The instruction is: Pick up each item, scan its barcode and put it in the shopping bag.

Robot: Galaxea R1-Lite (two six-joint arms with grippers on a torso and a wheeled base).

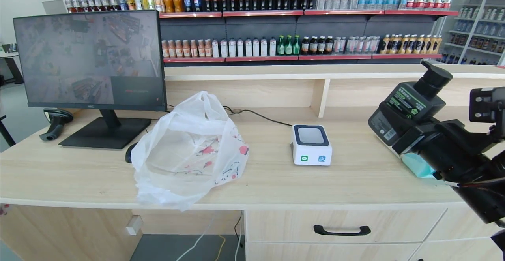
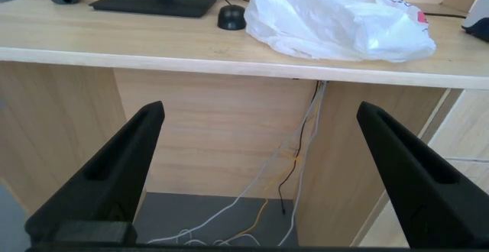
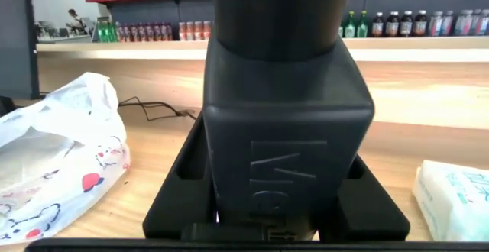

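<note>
Pale wood makes up the long counter, seen from the head view with a raised ledge along its far side. On the counter's left part stands a monitor, with a handheld scanner beside its foot and a mouse near the stand. A white plastic bag with red print slumps at the middle, its mouth hanging open toward the front. Just right of it sits a small white scan box, a cable running off behind. Over the right end the right gripper is clenched on a dark bottle with a black cap, held tilted in the air, well apart from the bag. Beneath the arm lies a teal tissue pack. Shelves of drink bottles fill the back wall, and a drawer handle shows below the counter.

From the left wrist, the left gripper hangs below the counter's front edge, fingers spread wide and holding nothing; loose cables dangle under the top.

From the right wrist, the bottle sits between both fingers, with the bag and the tissue pack on the counter beyond.
</note>
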